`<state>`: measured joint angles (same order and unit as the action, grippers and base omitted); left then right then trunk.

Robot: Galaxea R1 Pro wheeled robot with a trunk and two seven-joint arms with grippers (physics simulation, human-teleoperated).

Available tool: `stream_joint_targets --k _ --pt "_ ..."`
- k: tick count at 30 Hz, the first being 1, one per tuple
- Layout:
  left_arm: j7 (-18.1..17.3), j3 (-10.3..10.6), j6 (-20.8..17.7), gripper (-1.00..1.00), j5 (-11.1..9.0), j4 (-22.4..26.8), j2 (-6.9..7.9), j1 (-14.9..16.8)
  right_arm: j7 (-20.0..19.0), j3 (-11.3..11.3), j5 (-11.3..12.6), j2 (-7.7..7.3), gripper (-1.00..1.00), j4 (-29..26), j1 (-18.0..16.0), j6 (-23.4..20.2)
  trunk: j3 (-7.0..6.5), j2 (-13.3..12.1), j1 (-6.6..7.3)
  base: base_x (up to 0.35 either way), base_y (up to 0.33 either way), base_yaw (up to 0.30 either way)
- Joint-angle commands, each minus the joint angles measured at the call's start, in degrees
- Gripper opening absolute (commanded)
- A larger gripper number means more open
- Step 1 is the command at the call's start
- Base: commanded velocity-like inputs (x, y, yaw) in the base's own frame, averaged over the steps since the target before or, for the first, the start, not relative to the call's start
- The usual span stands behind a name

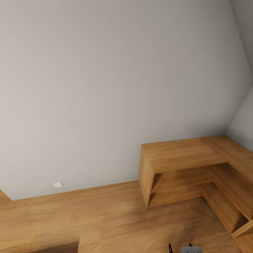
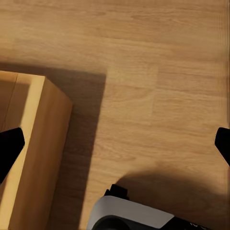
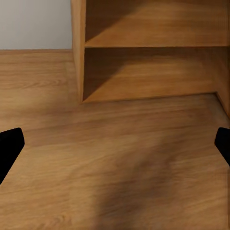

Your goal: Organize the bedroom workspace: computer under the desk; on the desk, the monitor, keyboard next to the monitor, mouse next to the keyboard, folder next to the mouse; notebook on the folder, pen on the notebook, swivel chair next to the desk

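A low L-shaped wooden shelf unit (image 1: 196, 168) fills the corner of a bare room, its open shelves facing out over a wood plank floor (image 1: 105, 218) and its back set against a plain grey wall (image 1: 105, 88). A small white wall outlet (image 1: 58, 184) sits just above the floor line, well apart from the shelf unit on its open side.

In the left wrist view, the left gripper (image 2: 115, 143) hangs over the floor with its two black fingertips (image 2: 9, 146) spread wide at opposite edges of the frame and nothing between them; a light wooden box-like piece of furniture (image 2: 33, 148) stands beside it, and part of the robot's white and black base (image 2: 129, 215) shows below.

The right gripper (image 3: 115, 146) is likewise spread wide and empty, pointed at the shelf unit's lower shelves across bare floor.
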<state>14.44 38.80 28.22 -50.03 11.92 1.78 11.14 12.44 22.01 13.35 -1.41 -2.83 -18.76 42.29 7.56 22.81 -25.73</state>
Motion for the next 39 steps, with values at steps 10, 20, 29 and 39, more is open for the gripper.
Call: stream_joint_targets --k 10,20,29,39 --pt "0.5 0.49 0.08 1.0 -0.15 0.12 0.02 0.02 0.22 0.55 -0.42 0.34 1.0 0.04 -0.05 -0.27 -0.28 0.11 -0.06 0.231 0.0 -0.141" --pt "0.5 0.49 0.08 1.0 -0.15 0.05 -0.02 0.02 0.17 0.55 -1.25 0.3 1.0 0.07 -0.05 -0.37 -0.3 0.11 -0.06 0.022 0.0 -0.154" --pt "0.5 0.47 0.16 1.0 -0.15 0.04 0.08 0.02 0.14 0.57 -1.8 0.35 1.0 0.1 -0.05 -0.37 -0.3 0.11 -0.06 0.001 0.0 -0.29" --pt "0.5 0.49 0.17 1.0 -0.15 0.05 0.06 0.02 0.13 0.56 -1.84 0.35 1.0 0.1 -0.05 -0.37 -0.3 0.11 -0.06 0.001 0.004 -0.298"
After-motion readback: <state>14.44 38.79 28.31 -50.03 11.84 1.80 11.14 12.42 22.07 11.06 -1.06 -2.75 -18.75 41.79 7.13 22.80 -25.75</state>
